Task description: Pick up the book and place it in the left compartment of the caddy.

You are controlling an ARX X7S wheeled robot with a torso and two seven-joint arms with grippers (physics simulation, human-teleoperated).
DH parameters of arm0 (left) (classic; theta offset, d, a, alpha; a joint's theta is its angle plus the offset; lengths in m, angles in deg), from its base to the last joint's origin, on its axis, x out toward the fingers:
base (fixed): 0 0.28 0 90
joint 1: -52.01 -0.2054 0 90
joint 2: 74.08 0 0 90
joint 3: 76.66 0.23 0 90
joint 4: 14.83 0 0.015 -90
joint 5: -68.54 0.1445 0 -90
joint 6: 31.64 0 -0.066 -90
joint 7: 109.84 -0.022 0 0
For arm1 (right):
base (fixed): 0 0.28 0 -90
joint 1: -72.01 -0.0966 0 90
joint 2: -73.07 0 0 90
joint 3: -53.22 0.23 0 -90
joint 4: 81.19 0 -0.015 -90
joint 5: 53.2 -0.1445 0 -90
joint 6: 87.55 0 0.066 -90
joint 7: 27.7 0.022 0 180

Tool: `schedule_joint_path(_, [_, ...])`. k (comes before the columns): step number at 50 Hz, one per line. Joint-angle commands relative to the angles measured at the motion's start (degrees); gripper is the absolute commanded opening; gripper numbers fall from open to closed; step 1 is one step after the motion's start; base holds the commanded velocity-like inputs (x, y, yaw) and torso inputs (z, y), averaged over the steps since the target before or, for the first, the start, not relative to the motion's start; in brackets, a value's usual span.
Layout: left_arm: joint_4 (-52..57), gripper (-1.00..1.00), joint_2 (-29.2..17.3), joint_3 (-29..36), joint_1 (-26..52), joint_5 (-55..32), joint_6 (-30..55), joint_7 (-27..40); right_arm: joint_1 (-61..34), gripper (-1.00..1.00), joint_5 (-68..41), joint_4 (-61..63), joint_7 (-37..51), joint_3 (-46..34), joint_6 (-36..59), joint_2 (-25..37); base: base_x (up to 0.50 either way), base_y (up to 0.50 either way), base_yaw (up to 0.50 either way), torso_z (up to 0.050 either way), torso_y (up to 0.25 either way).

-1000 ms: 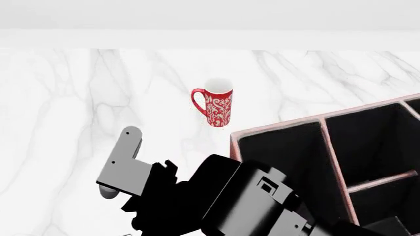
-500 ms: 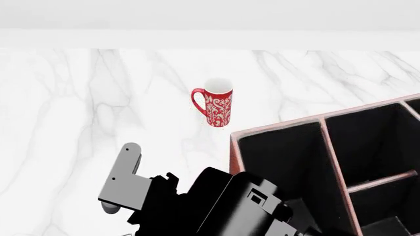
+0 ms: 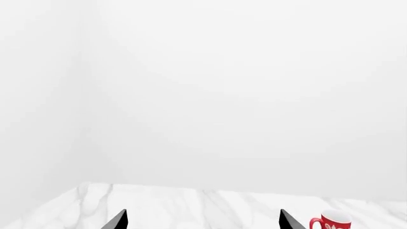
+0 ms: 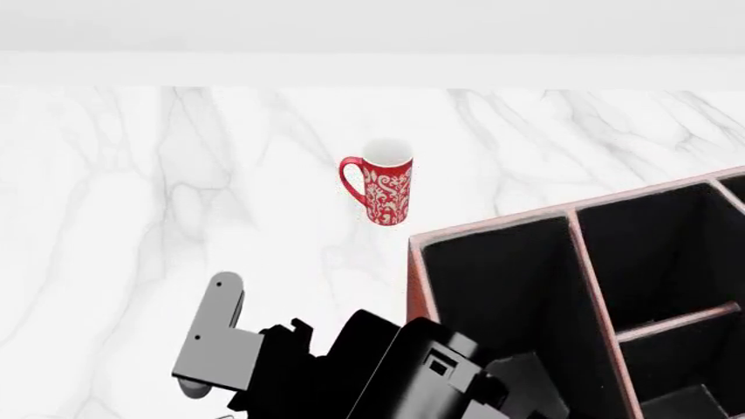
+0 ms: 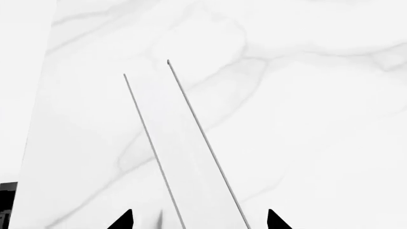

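Observation:
In the right wrist view the book [image 5: 179,143] shows edge-on: white page edges between two thin black covers, on the marble table. My right gripper [image 5: 198,220] is open, one fingertip on each side of the book's near end, with a gap to each cover. The right gripper shows at the lower left in the head view. The reddish-brown caddy [image 4: 489,229] stands at the right, and its long black left compartment [image 4: 501,297] is empty. My left gripper [image 4: 223,284] is open and empty; it shows in the left wrist view [image 3: 201,222].
A red patterned mug [image 4: 381,188] stands behind the caddy's left corner, and shows in the left wrist view [image 3: 330,222]. The white marble table [image 4: 140,175] runs back to a white wall. My black arm [image 4: 396,375] covers the caddy's near left corner.
The right arm has come down toward the book, its grey gripper sliding lower in the head view. The mug and caddy have not moved.

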Motion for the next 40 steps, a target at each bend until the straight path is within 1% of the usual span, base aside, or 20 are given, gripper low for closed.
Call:
schedule_joint_path(1, [0.2,1.0,-0.3,-0.2,-0.3,-0.3,-0.3,0.2,0.4,1.0,0.8,-1.2,-0.3,-0.6,-1.4,-0.6,0.0,0.0,0.0,0.0,0.0])
schedule_joint_path(31, [0.7,1.0,-0.7,-0.4,-1.2,-0.2,-1.3,0.3,1.3,1.0,1.2,-3.5,-0.3,-0.9,-2.8,-1.2,0.0,0.0,0.0,0.0,0.0])
schedule_joint_path(32, [0.7,1.0,-0.8,-0.5,-1.2,-0.4,-1.3,0.4,1.4,-1.0,1.5,-3.6,-0.3,-1.1,-3.1,-1.2,0.0,0.0,0.0,0.0,0.0])
schedule_joint_path(40, [0.9,1.0,-0.9,-0.8,-1.6,-0.5,-1.7,0.4,1.3,-1.0,1.6,-3.5,-0.6,-1.4,-3.0,-1.1,0.0,0.0,0.0,0.0,0.0])
